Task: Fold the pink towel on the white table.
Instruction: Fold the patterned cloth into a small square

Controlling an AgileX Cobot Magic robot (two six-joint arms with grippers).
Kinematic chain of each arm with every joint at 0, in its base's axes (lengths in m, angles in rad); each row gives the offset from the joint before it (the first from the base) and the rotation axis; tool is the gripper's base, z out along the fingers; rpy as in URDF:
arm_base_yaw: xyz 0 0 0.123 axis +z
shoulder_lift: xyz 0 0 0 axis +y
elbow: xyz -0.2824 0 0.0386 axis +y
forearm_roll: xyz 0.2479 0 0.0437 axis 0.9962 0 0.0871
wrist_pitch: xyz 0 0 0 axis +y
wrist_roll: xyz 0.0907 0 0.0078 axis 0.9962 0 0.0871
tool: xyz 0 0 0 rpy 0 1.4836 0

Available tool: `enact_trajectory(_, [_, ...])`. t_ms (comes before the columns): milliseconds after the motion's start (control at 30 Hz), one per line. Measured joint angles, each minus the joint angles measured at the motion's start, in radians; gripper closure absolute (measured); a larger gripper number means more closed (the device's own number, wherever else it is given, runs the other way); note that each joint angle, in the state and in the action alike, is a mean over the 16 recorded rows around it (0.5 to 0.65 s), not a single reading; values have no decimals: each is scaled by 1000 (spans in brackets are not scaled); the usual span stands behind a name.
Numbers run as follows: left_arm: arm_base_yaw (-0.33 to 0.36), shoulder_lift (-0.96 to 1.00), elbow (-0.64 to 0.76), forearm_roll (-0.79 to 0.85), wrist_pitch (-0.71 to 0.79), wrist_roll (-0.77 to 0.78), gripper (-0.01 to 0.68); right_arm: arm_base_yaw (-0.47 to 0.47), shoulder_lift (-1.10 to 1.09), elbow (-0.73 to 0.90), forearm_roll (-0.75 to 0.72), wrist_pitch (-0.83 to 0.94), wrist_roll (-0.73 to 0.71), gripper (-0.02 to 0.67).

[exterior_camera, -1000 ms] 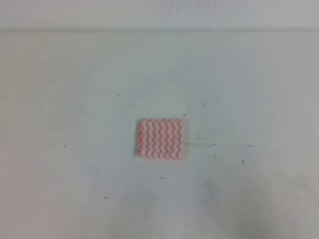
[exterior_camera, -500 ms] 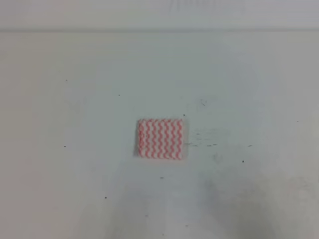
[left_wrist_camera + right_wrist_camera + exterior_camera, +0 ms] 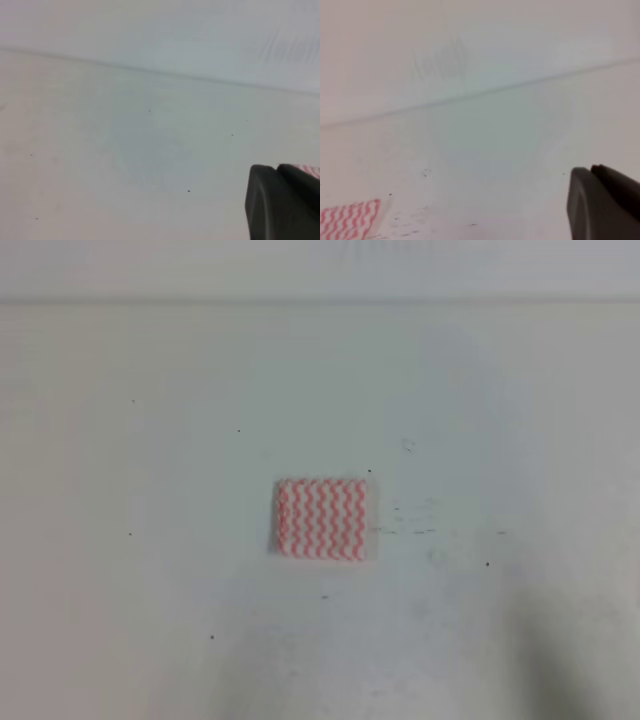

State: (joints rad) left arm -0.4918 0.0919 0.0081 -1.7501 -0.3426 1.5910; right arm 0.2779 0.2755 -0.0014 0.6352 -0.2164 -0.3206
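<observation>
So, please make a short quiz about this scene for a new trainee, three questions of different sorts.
1. True or false: a gripper is holding the towel.
2. What pattern does the towel have? A) dots B) wavy stripes C) plain
3. Fill in: in the high view, the towel lies flat near the ____ of the table.

Key: 1 false, no arm shows in the high view; 2 B; 3 middle.

Plain pale wall (image 3: 320, 265) behind far edge; light soft, even; faint grey shadows at bottom.
</observation>
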Motion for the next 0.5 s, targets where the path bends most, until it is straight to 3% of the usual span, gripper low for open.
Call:
enact_trajectory(233, [0, 2, 0, 0, -4, -1, 680, -142, -178, 1, -34, 178, -38, 665])
enact_trajectory(500, [0, 2, 4, 0, -5, -2, 680, -180, -284, 3, -56, 241, -50, 665])
